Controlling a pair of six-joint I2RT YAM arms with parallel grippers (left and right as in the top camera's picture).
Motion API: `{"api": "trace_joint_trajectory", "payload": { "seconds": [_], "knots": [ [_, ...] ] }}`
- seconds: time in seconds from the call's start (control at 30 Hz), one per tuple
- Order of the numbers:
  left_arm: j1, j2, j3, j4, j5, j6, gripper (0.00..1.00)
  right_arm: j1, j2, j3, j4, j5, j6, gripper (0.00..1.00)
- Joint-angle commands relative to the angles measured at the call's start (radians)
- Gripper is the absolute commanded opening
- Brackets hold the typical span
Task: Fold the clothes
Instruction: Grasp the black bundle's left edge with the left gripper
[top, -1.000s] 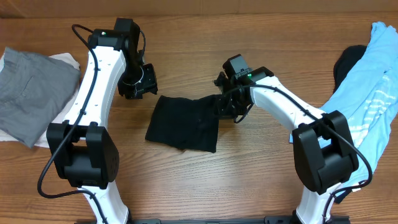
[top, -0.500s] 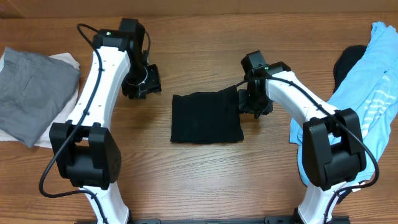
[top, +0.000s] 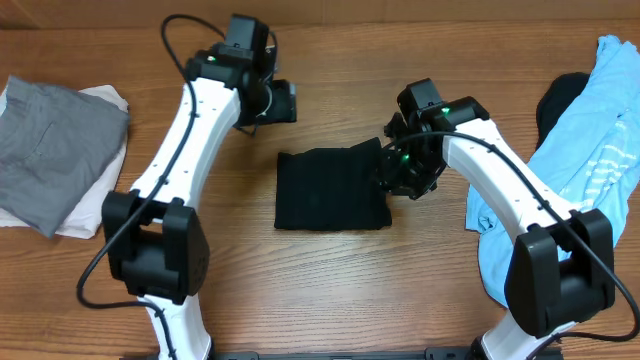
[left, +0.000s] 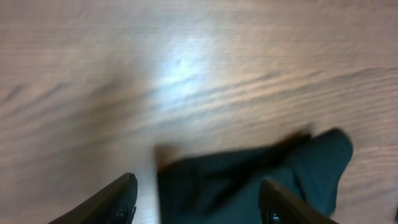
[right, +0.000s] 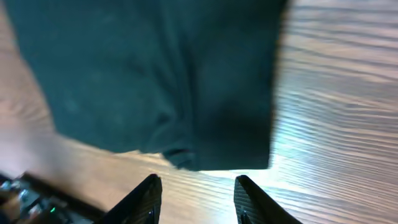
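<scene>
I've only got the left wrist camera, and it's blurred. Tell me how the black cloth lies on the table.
Observer: The black cloth lies folded into a rough square at the middle of the table.
Operator: Give me the right gripper.
Observer: The right gripper is open at the cloth's right edge, holding nothing.
Operator: Report what else needs folding.
Observer: A light blue shirt lies heaped at the table's right edge.
</scene>
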Motion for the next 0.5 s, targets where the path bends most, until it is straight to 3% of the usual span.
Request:
{"api": "trace_joint_trajectory", "payload": {
  "seconds": [0.0, 0.3, 0.4, 0.47],
  "knots": [
    [-0.013, 0.114, 0.000, 0.036, 0.036, 0.037, 0.64, 0.027, -0.014, -0.016, 0.011, -0.067, -0.026, 0.41],
    [-0.033, 0.312, 0.000, -0.111, 0.029, 0.045, 0.56, 0.050, -0.012, -0.222, 0.186, -0.066, -0.032, 0.40],
    [-0.031, 0.326, 0.000, -0.218, -0.035, 0.043, 0.49, 0.050, -0.007, -0.283, 0.238, -0.038, -0.090, 0.40],
    [-0.030, 0.326, 0.000, -0.360, -0.110, 0.043, 0.44, 0.048, 0.011, -0.310, 0.251, 0.109, -0.093, 0.41]
  ]
}}
